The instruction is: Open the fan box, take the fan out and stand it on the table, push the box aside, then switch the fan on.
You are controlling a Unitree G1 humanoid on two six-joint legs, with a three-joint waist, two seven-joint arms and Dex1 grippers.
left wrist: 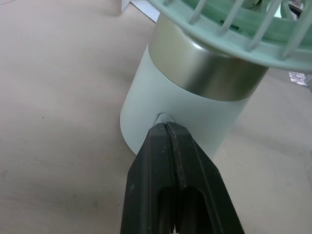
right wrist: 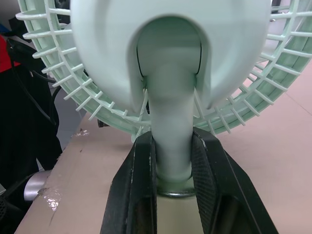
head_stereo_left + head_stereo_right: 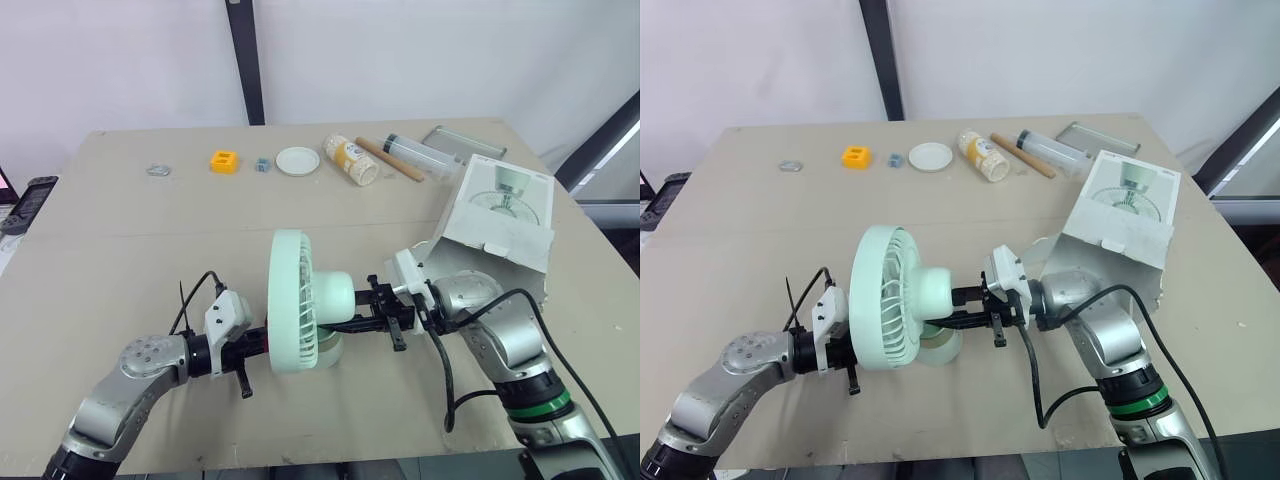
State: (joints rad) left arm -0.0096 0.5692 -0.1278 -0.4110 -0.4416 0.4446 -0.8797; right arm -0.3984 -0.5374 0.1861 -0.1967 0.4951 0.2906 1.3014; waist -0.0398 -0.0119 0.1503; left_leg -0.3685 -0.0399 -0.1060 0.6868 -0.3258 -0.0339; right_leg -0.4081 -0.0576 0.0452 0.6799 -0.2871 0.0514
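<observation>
- Beige table (image 3: 120, 260): it carries everything, and both grippers work low over its near half.
- White cardboard box (image 3: 500, 215): it is tilted, with a fan picture on its upper face and a flap hanging open. It sits just behind the right arm's wrist, away from the fingertips.
- Pale green fan (image 3: 296, 300): it stands between the two grippers with its round base on the table. Its grille faces the left gripper.
- Right gripper (image 2: 173, 146): its fingers are clamped on the fan's neck from behind, one pad on each side, just above the base.
- Left gripper (image 1: 167, 130): its fingers are pressed together. The joined tips touch a small button (image 1: 165, 118) on the base, below a silver band (image 1: 204, 68).
- Small things lie along the far edge, well apart from both grippers: a metal tray (image 3: 462, 141), clear tube (image 3: 420, 155), wooden stick (image 3: 390, 159), lying bottle (image 3: 351, 160), white lid (image 3: 296, 161) and yellow block (image 3: 224, 160).
- A phone (image 3: 30, 200) lies far off to the left gripper's outer side.
</observation>
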